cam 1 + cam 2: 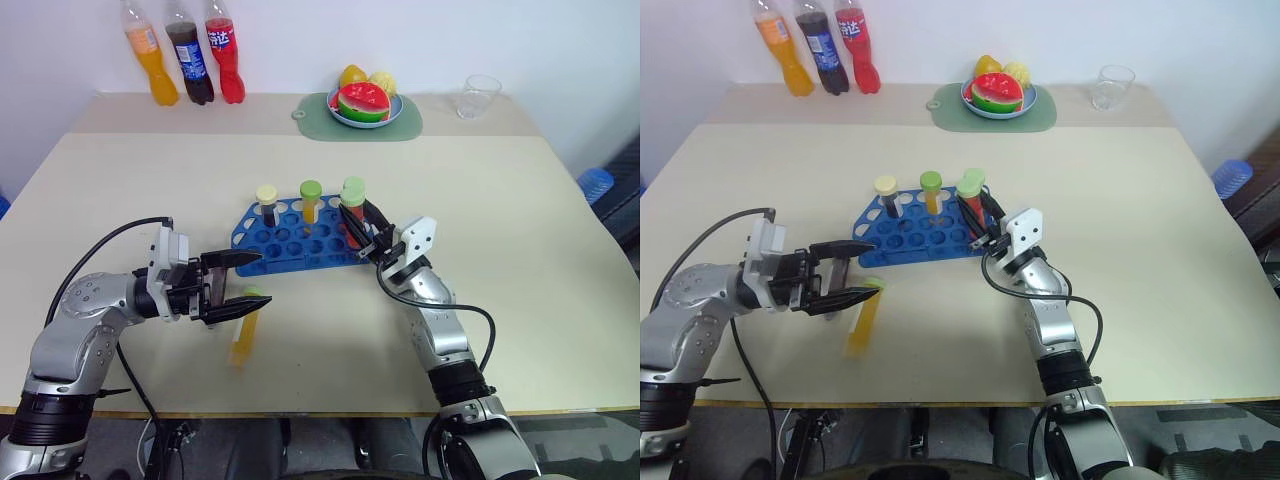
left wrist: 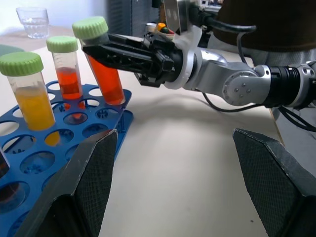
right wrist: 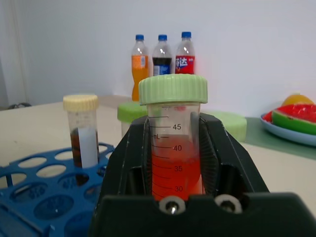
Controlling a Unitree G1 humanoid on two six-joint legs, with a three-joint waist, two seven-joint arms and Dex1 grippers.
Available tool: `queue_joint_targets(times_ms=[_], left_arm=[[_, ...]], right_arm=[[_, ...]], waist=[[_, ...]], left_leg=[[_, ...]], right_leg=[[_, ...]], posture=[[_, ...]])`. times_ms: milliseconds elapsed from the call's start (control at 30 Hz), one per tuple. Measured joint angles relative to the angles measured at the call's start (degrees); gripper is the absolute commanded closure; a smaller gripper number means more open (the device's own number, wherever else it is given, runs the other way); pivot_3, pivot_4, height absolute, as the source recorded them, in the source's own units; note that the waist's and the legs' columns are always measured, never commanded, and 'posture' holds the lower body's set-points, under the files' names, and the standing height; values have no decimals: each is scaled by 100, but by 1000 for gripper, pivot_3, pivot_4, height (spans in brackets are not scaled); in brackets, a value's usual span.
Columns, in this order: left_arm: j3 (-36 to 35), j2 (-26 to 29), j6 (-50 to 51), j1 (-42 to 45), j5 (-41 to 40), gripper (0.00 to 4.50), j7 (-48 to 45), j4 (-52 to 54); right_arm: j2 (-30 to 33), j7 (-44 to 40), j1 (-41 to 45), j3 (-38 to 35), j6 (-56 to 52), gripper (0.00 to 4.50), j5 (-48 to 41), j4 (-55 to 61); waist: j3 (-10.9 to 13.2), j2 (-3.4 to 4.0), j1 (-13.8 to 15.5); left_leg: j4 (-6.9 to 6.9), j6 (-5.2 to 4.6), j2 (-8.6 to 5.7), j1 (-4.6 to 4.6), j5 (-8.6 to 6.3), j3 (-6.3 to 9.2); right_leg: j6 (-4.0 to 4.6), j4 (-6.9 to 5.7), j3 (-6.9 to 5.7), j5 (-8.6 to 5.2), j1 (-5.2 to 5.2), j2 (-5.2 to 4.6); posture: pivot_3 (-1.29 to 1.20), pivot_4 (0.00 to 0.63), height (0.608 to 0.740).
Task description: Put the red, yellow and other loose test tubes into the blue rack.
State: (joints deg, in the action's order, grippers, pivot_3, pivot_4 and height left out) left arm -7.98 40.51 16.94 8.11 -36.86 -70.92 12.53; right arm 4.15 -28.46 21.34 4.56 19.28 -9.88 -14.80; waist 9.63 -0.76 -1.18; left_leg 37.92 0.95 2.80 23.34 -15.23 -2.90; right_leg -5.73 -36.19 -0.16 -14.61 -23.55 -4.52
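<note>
Right end effector (image 1: 360,228) clamps a red tube (image 2: 102,69) over the rack's (image 1: 290,245) corner; left end effector (image 1: 240,282) gapes empty above a yellow tube (image 1: 245,335) on the counter (image 1: 500,220).

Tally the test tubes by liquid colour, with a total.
Red tubes: 2
Yellow tubes: 2
Dark tubes: 2
Total: 6

Yellow tube (image 1: 245,335) on the table — blurred, its cap half behind the left jaws.
</note>
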Motion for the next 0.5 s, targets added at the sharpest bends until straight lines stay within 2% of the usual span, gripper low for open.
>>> queue_joint_targets(times_ms=[33,267,400,500], left_arm=[[0,0,3,-9,-1,643,3,1],[-2,0,29,-122,-24,643,68,89],[-25,-33,259,-168,-214,643,278,222],[-110,-69,683,-263,-452,643,716,463]], right_arm=[[-4,-35,5,2,-10,3699,-22,-14],[82,-303,-26,12,-138,122,-83,-32],[471,-359,-227,11,-193,122,50,273],[1042,-515,-634,-38,-630,122,45,988]], waist=[[0,0,-7],[2,4,3],[3,4,46],[4,3,39]], left_leg=[[0,0,1,0,0,0],[-1,0,1,1,0,0],[-1,0,-5,5,0,1],[-1,0,-6,7,0,1]], right_leg=[[0,0,0,0,0,1],[0,0,0,0,-2,0],[0,3,0,0,-1,-11],[0,7,0,0,-1,-13]], posture=[[0,150,740],[0,150,740],[0,150,740],[0,150,740]])
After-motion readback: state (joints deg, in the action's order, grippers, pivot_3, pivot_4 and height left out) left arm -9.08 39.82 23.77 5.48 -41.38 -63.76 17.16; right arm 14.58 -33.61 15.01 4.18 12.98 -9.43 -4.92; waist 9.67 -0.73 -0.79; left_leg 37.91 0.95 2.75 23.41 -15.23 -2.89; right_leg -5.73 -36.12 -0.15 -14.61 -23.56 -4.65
